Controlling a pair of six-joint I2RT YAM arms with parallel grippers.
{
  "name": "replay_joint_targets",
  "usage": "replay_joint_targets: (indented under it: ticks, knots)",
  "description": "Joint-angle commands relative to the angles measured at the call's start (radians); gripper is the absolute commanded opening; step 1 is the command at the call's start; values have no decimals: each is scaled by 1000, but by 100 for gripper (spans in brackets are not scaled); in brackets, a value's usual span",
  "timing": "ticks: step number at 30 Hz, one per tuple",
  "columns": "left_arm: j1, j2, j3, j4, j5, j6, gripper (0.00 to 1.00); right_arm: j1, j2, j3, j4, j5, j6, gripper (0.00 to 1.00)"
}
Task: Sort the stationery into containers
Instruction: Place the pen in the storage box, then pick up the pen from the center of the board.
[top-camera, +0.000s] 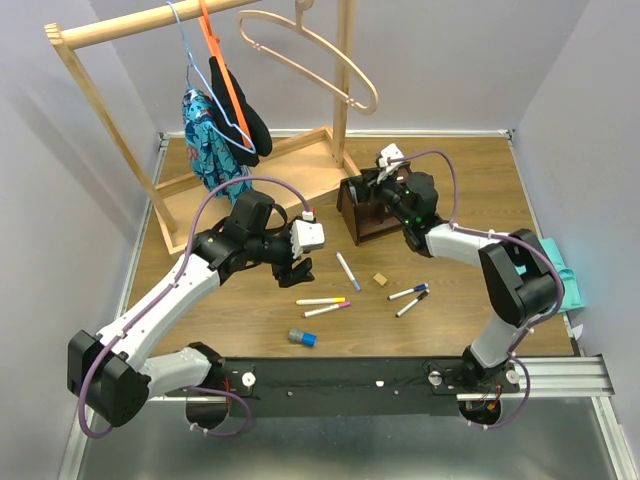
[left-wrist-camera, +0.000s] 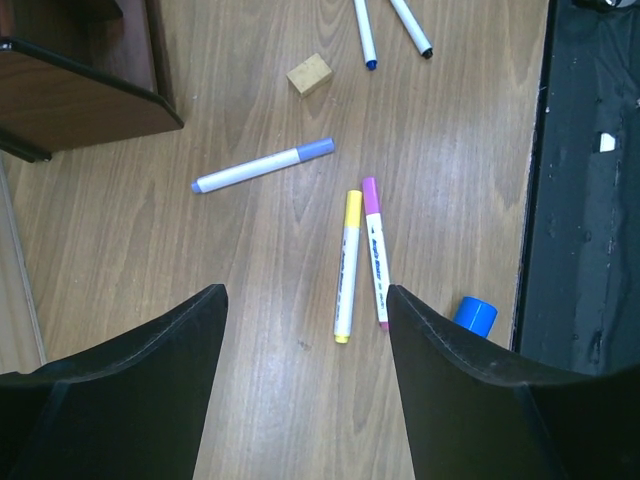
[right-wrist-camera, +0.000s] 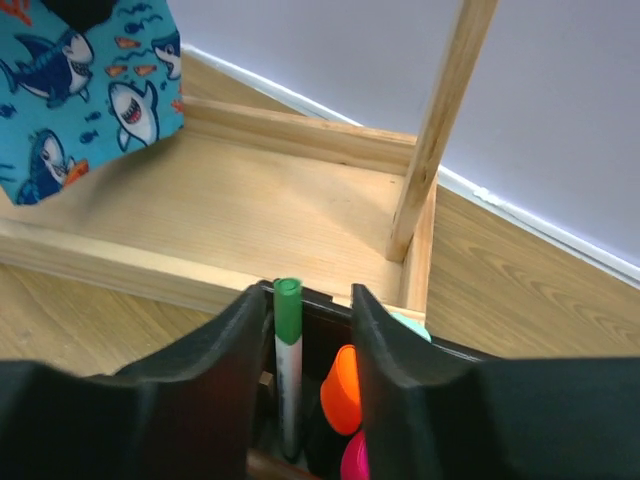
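The dark brown organiser (top-camera: 360, 225) stands mid-table. My right gripper (top-camera: 386, 180) hovers over it, jaws open. In the right wrist view a green-capped marker (right-wrist-camera: 287, 340) stands in a compartment between the jaws (right-wrist-camera: 310, 297), against the left finger, beside an orange highlighter end (right-wrist-camera: 343, 390) and a pink one (right-wrist-camera: 355, 462). My left gripper (top-camera: 297, 266) is open and empty above the table (left-wrist-camera: 305, 292). Ahead of it lie a yellow-capped marker (left-wrist-camera: 347, 265), a pink-capped marker (left-wrist-camera: 375, 250), a purple-capped marker (left-wrist-camera: 262, 166), the tan cube (left-wrist-camera: 309, 73) and the grey-blue cylinder (left-wrist-camera: 476, 314).
Blue-capped (top-camera: 408, 292) and black-capped (top-camera: 411, 304) markers lie right of the cube. The pale clothes rack (top-camera: 290, 170) with shark-print cloth (top-camera: 210, 140) stands to the left of the organiser. A teal object (top-camera: 565, 285) sits at the right edge. The black base rail (top-camera: 400, 375) runs along the near edge.
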Motion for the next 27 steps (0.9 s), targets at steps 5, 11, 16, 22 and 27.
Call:
replay_joint_targets:
  ticks: [5,11,16,22,27]
  knots:
    - [-4,16,17,-7,-17,83,75,-2,-186,93,-220,32,-47,53]
    - [-10,88,74,-32,-29,72,73,-4,-379,132,-527,35,-71,54]
    - [-47,153,86,-84,-104,140,66,-4,-554,106,-877,-66,-105,54]
    - [-144,272,89,-92,-288,115,56,-2,-674,96,-1188,-54,-117,54]
    - [-210,353,65,-41,-376,51,54,-5,-744,50,-1278,-11,-110,61]
